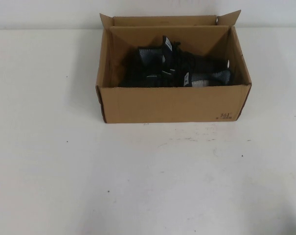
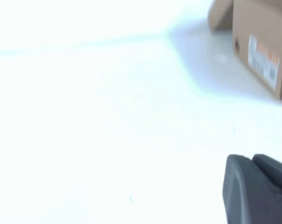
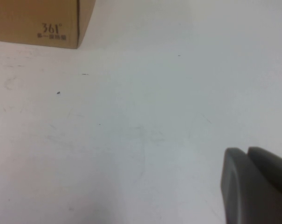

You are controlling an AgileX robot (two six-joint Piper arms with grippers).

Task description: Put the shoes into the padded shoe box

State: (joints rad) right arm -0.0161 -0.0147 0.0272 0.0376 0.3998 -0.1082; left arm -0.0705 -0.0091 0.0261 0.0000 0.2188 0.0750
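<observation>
both shoes (image 1: pixel 179 68) sit inside the padded shoe box (image 1: pixel 172 104), black knit tangled together, grey striped collars showing, one toward the box's right end. the box rests toward the far side of the white table (image 1: pixel 138 181), flaps up, small marks at its near right corner. the left tool (image 2: pixel 257 189) hangs low over bare table, well away, the box's labelled side off in the distance; its fingers are shut on nothing. the right tool (image 3: pixel 255 186) hovers over bare table too, the marked box corner (image 3: pixel 47 23) well apart from it; same there, shut on nothing.
</observation>
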